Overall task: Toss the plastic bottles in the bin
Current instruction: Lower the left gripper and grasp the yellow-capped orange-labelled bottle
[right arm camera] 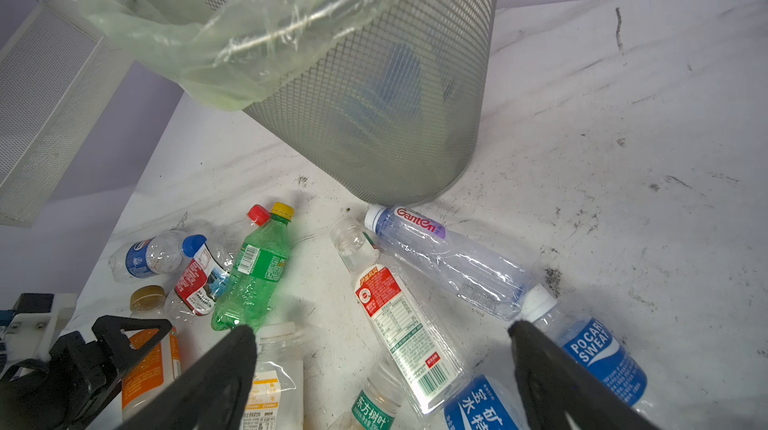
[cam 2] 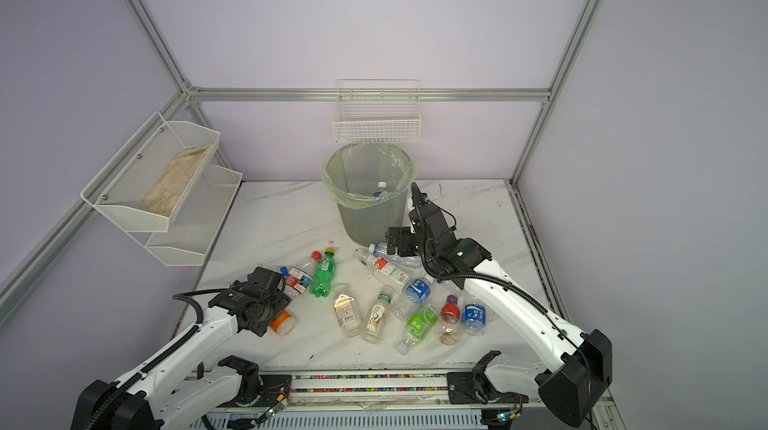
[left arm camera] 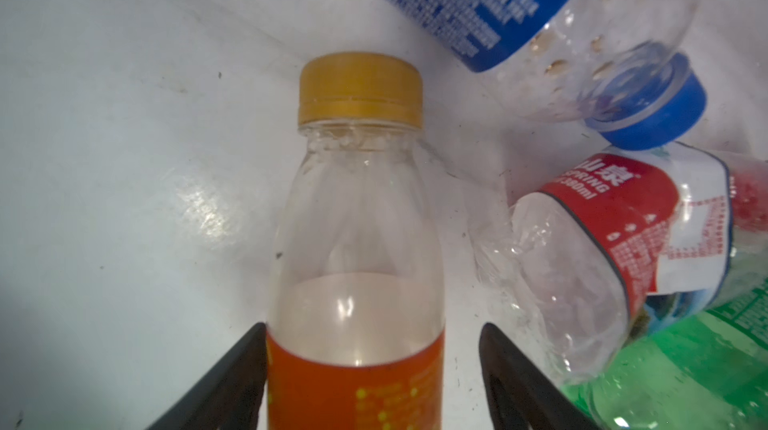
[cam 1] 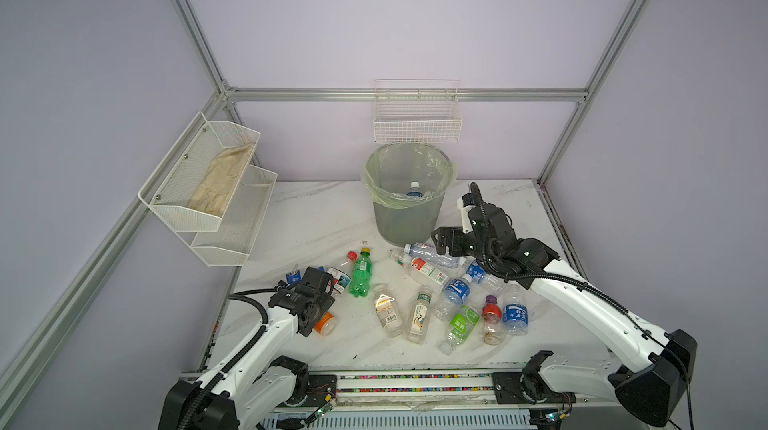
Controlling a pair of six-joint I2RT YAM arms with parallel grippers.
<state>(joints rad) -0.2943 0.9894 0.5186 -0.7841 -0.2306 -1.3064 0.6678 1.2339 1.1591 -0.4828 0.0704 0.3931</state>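
Grasp step: left gripper (left arm camera: 372,324), unclenched, straddles the clear orange-labelled plastic bottle (left arm camera: 357,220); next squeeze, lift to the green-lined grey bin (cam 1: 409,218); right gripper (right arm camera: 380,326) gapes empty.

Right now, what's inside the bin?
One blue-labelled bottle shows inside the bin, near its rim. The bin's floor and anything lying low are hidden by its wall.
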